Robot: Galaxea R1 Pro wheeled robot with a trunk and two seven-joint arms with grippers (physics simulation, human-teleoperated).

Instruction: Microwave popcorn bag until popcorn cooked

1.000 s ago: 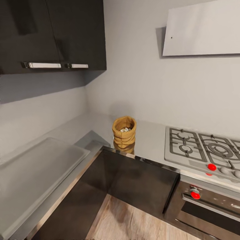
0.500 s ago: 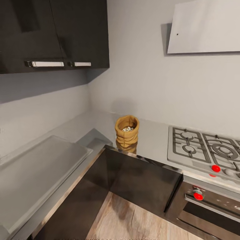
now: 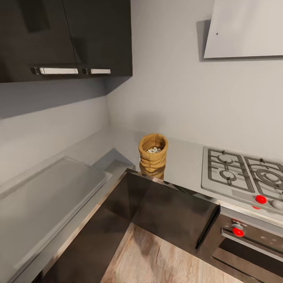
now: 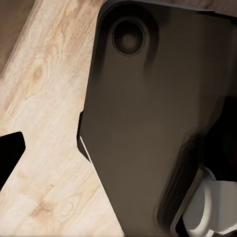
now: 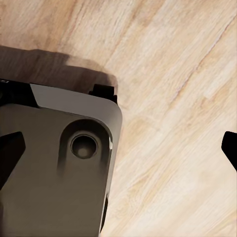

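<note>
At corner of kitchen: grey steel surface (image 3: 184,165) running under dark wall cabinets (image 3: 67,35), gas hob (image 3: 243,177) to one side. Popcorn bag (image 3: 153,156) upright near front edge of surface, popcorn (image 3: 153,149) visible in open mouth. Left end effector (image 4: 10,158) and right end effector (image 5: 118,163) aimed at wood floor (image 5: 173,74); fingertips at frame edges, apparently spread. Risk: approach too close to edge, bag tipped, kernels spilled. Microwave location unconfirmed.
</note>
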